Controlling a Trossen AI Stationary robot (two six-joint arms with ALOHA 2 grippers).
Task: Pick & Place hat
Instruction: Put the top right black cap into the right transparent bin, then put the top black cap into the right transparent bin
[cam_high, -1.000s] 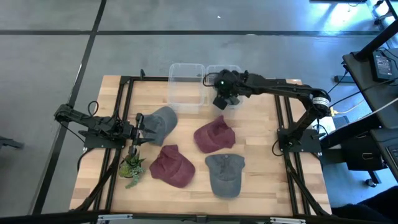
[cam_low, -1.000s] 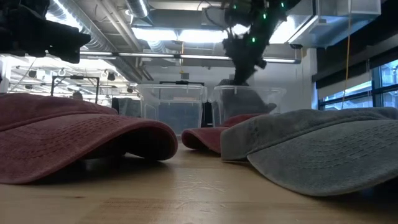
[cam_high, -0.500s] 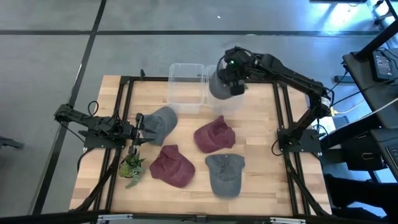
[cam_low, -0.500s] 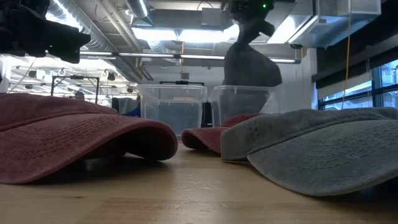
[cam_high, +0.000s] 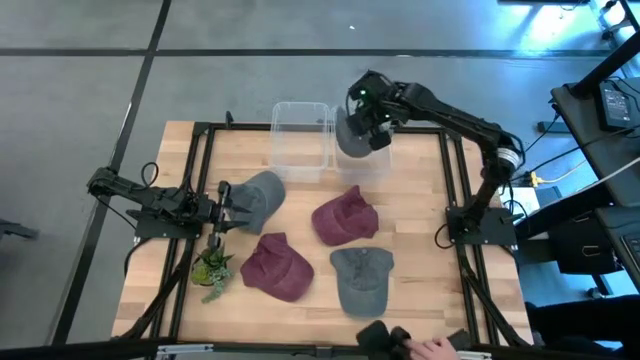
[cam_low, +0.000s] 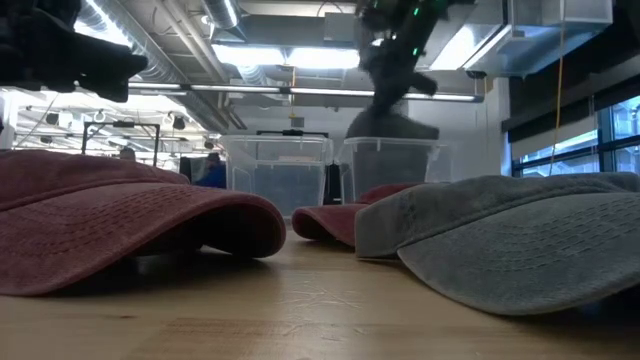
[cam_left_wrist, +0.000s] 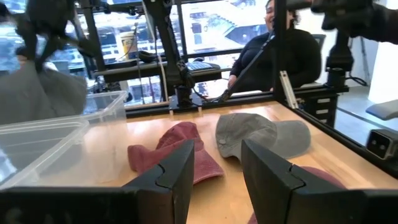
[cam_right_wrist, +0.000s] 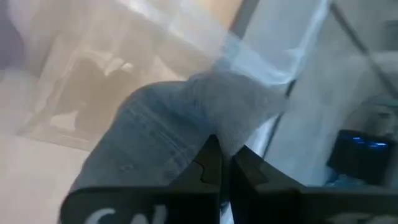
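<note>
My right gripper (cam_high: 369, 108) is shut on a grey hat (cam_high: 350, 137) and holds it over the right clear bin (cam_high: 372, 168) at the table's far edge. In the low view the hat (cam_low: 392, 126) hangs at that bin's rim (cam_low: 390, 145). The left clear bin (cam_high: 300, 140) stands beside it. My left gripper (cam_high: 225, 205) is open and waits close to the left edge of another grey hat (cam_high: 258, 196). Two maroon hats (cam_high: 345, 217) (cam_high: 275, 267) and a third grey hat (cam_high: 362, 281) lie flat on the table. My right gripper pinches a gathered fold of the grey hat's cloth (cam_right_wrist: 239, 127) between its two shut fingers (cam_right_wrist: 211, 163). It comes from above, pointing down. The hat hangs below the gripper; whether its lower edge (cam_low: 395, 136) touches the bin's rim, I cannot tell.
A small green plant (cam_high: 212, 268) stands near the table's left near corner, just in front of my left gripper. A person's hand (cam_high: 425, 347) shows at the near edge. Another person sits beyond the table (cam_left_wrist: 280, 53). Bare wood lies along the right side (cam_high: 420, 230).
My right gripper rose out of the right bin with the grey hat, lifting it above the rim. It then shifted slightly toward the table's far left and turned a little, and the hat now hangs lower at the rim. A hand appeared at the near edge.
</note>
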